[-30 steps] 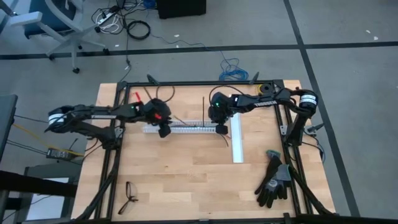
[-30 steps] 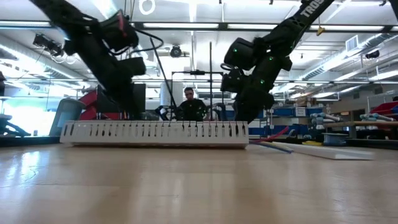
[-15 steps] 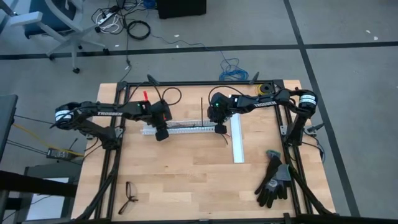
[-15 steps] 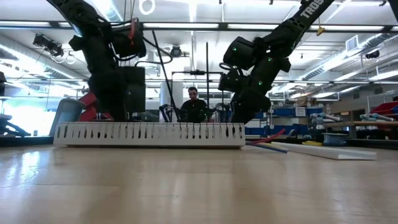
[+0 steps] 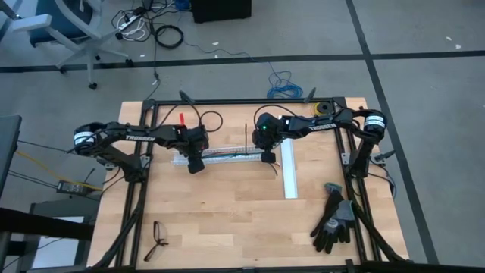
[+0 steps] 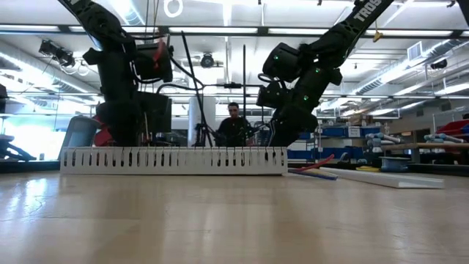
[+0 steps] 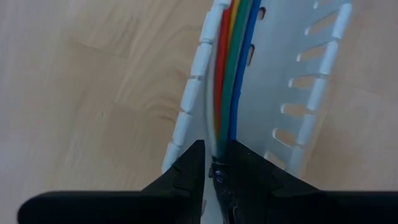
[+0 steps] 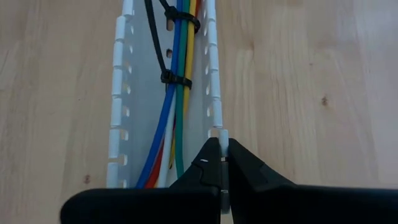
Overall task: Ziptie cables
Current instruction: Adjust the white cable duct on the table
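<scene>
The cables [image 7: 231, 74] lie along the inside of the white slotted channel [image 8: 118, 106], thin and limp, with the left gripper [image 7: 212, 169] at their coloured lengths, while the right gripper [image 8: 222, 163] clamps the channel's wall.

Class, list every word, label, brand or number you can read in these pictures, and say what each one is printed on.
"TROS": white letters on the right arm's upper link in the low view, cut off by the picture's edge.
White lettering on the right arm's forearm in the high view: too small to read.
White lettering on the left arm's forearm in the high view: too small to read.
Nothing else legible.
</scene>
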Robot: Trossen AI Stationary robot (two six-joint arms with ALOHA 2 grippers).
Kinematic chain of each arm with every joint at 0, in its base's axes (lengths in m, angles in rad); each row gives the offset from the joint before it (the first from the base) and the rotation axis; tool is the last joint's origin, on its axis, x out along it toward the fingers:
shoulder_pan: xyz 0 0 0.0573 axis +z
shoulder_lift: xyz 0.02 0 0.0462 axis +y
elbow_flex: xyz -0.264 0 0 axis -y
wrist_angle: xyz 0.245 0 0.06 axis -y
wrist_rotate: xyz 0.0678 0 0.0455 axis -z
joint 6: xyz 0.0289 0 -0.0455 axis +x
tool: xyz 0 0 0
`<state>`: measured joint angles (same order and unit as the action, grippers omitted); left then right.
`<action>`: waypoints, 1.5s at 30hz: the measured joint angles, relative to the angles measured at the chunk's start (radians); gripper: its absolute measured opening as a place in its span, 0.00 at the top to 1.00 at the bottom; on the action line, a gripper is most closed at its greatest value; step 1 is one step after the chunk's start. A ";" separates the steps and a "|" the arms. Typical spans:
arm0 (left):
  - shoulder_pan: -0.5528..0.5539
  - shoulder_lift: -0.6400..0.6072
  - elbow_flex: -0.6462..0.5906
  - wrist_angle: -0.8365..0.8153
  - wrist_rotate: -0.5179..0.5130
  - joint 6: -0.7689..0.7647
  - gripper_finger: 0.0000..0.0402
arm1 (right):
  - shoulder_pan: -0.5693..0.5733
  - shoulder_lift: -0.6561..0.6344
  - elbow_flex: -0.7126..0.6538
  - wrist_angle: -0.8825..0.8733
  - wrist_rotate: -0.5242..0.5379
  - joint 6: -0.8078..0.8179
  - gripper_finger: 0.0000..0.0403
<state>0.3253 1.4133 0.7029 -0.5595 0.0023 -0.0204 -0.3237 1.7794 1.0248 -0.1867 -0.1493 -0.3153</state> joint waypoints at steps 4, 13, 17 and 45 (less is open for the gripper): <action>0.000 0.006 0.000 -0.021 -0.021 -0.016 0.80 | 0.000 0.000 0.000 0.003 0.000 0.000 1.00; 0.000 0.001 -0.022 -0.054 -0.031 -0.074 0.80 | 0.000 0.000 0.001 0.005 -0.004 0.004 1.00; 0.000 -0.006 -0.019 -0.103 -0.047 -0.088 0.80 | 0.000 0.000 0.002 0.006 -0.005 0.007 1.00; 0.001 -0.006 -0.003 -0.184 -0.113 -0.119 0.80 | -0.014 -0.003 0.001 -0.036 0.005 0.010 1.00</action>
<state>0.3264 1.4075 0.6998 -0.7431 -0.1104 -0.1394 -0.3381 1.7760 1.0260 -0.2225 -0.1444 -0.3054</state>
